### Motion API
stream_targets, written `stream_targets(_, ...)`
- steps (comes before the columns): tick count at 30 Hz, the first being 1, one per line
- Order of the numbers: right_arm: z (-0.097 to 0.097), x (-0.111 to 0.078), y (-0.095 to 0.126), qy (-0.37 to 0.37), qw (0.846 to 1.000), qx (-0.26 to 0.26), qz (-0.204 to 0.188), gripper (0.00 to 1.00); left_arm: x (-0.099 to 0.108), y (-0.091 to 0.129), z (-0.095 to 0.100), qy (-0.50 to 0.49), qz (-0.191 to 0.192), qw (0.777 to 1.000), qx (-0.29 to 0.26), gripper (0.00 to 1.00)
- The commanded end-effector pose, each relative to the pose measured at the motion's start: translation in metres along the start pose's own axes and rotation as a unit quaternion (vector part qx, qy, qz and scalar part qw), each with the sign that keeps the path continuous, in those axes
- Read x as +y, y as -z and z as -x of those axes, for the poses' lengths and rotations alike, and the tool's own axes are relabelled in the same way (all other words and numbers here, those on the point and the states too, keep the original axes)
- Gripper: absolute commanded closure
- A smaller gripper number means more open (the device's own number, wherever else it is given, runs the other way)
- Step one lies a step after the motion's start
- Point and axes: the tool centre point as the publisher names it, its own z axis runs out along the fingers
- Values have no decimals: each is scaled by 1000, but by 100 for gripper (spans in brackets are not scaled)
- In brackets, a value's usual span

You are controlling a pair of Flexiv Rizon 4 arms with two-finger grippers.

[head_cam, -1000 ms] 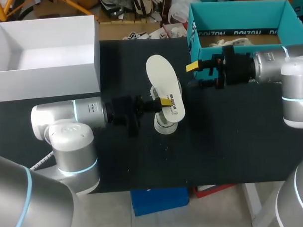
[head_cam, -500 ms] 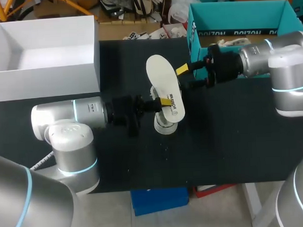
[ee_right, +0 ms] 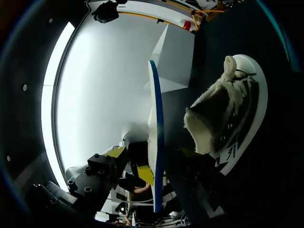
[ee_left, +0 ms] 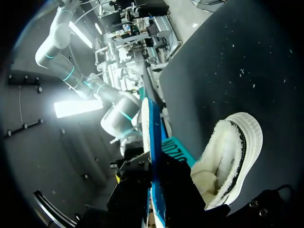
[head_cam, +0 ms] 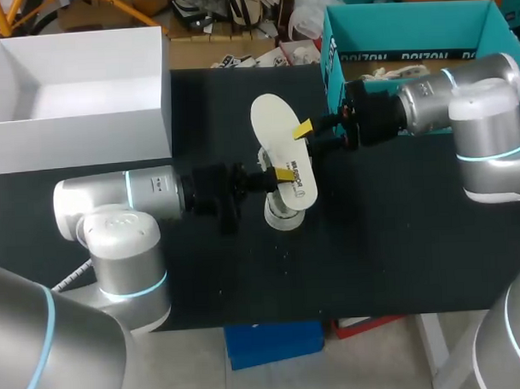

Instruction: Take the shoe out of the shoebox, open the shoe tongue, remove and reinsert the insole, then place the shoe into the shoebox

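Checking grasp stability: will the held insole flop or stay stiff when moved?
Probably fairly stiff: the insole extends straight from the left end effector with no visible droop. Likely light: it looks thin edge-on in wrist views.

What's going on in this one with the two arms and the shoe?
The left gripper is shut on the white oval insole, holding it roughly flat above the white fleece-lined shoe, which rests on the black table. The right gripper, fingers open, is at the insole's far edge, not visibly gripping it. The teal cardboard shoebox stands open behind it. The insole is out and not yet back in.
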Motion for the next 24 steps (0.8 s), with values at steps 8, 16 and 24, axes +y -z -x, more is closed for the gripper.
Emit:
stream_targets(8, 5, 0, -12, -4, 1000, 0, -3, 56, 0, -1, 0, -1, 1, 1000, 2, 100)
stream_targets(16, 6, 0, -13, -6, 1000, -4, -1, 100, 0, -1, 0, -1, 1, 1000, 2, 100)
stream_targets(24, 6, 0, -13, -6, 1000, -4, -1, 100, 0, -1, 6, -3, -1, 1000, 7, 100)
